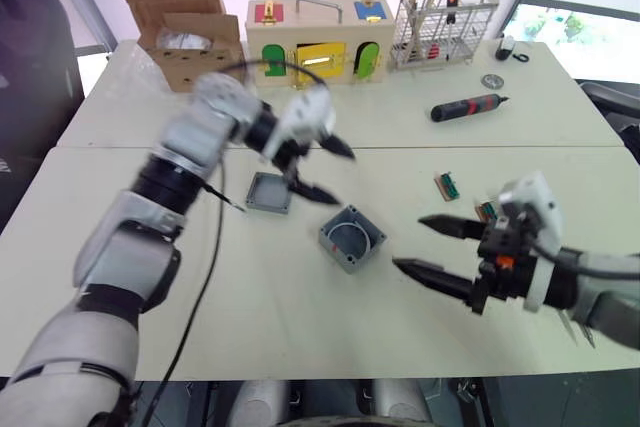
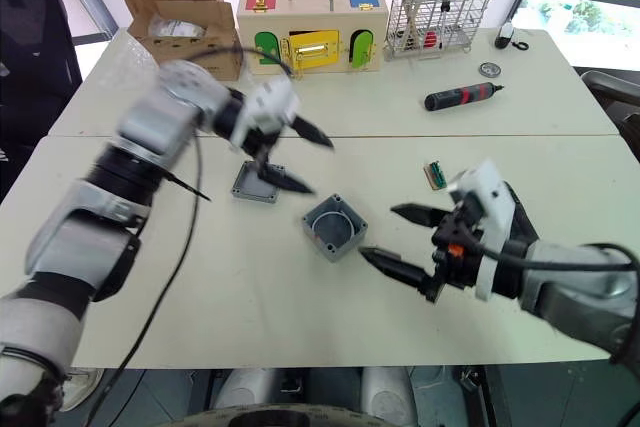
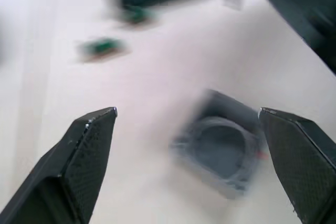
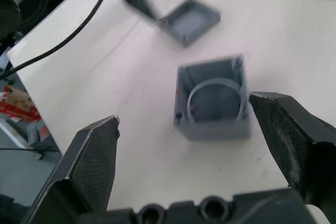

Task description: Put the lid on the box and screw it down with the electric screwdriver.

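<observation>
Both pincers gape: left gripper (image 1: 322, 169) to the right of the rimmed grey lid (image 1: 269, 192), right gripper (image 1: 432, 247) beside the hollow square box (image 1: 352, 238).

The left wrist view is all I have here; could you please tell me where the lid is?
Observer: The lid lies flat on the table, rim up, apart from the box, on the box's far left.
Operator: Thank you. Is the left gripper holding it?
Observer: No; the left gripper hangs open past the lid's right edge, holding nothing.
Operator: And where is the right gripper?
Observer: The right gripper is open too, to the right of the box, fingers pointing toward it.
</observation>
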{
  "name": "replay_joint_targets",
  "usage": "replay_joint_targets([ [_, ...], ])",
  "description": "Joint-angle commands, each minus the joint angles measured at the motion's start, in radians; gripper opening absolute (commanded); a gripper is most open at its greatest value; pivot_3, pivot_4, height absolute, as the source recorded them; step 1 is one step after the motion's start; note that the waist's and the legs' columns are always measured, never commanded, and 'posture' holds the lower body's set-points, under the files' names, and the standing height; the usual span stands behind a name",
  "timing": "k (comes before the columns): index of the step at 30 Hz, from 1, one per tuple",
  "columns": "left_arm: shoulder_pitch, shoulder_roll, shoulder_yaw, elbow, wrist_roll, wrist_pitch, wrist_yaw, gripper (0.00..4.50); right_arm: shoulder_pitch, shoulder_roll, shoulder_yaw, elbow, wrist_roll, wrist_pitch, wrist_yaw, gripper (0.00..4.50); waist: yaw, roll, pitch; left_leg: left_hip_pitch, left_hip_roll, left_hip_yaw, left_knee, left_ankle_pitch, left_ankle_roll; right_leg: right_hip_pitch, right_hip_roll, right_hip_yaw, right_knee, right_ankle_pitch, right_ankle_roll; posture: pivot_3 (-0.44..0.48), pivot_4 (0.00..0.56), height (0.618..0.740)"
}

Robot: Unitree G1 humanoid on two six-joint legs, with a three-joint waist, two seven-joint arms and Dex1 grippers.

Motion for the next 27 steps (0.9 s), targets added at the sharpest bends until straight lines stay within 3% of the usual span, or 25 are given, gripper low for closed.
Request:
replay_joint_targets([
  [1, 0.001, -0.013, 0.107, -0.08, 0.053, 0.247, 0.311, 4.44, -0.09, -0.009, 0.063, 0.049, 0.027, -0.024, 0.044, 4.5, 0.002, 0.0, 0.0, 0.0, 0.0, 0.0, 0.0, 0.001, -0.002, 0.0, 0.0, 0.0, 0.0, 0.0, 0.0, 0.0, 0.15, 0.694],
  [7, 0.08, -0.025, 0.248, -0.257, 0.102, 0.795, 0.686, 4.44, -0.279, 0.017, 0.225, 0.148, -0.154, -0.049, 0.16, 4.5, -0.006, -0.001, 0.001, 0.0, -0.002, 0.001, 0.0, 0.002, -0.004, 0.001, 0.0, 0.0, 0.0, 0.0, 0.001, 0.0, 0.15, 0.694],
  [12, 0.173, -0.02, 0.295, -0.376, 0.096, 1.065, 0.81, 4.44, -0.354, 0.067, 0.337, 0.187, -0.284, -0.065, 0.243, 4.5, 0.0, -0.002, 0.001, 0.0, -0.001, 0.001, -0.002, 0.003, -0.006, -0.002, 0.0, 0.0, 0.002, -0.001, 0.002, 0.0, 0.15, 0.694],
  [16, 0.205, -0.048, 0.314, -0.379, 0.087, 1.128, 0.869, 4.44, -0.378, 0.095, 0.369, 0.202, -0.335, -0.063, 0.281, 4.5, 0.007, -0.002, 0.001, 0.0, -0.002, 0.0, -0.001, 0.005, -0.009, -0.001, -0.001, 0.0, 0.002, -0.001, 0.002, 0.0, 0.15, 0.694],
  [27, 0.217, -0.049, 0.177, -0.279, 0.087, 1.084, 0.9, 4.44, -0.344, 0.127, 0.335, 0.183, -0.354, -0.045, 0.282, 4.5, 0.025, -0.002, 0.001, 0.0, -0.002, -0.001, -0.002, 0.006, -0.013, -0.001, -0.001, 0.0, 0.002, -0.001, 0.002, 0.0, 0.15, 0.694],
])
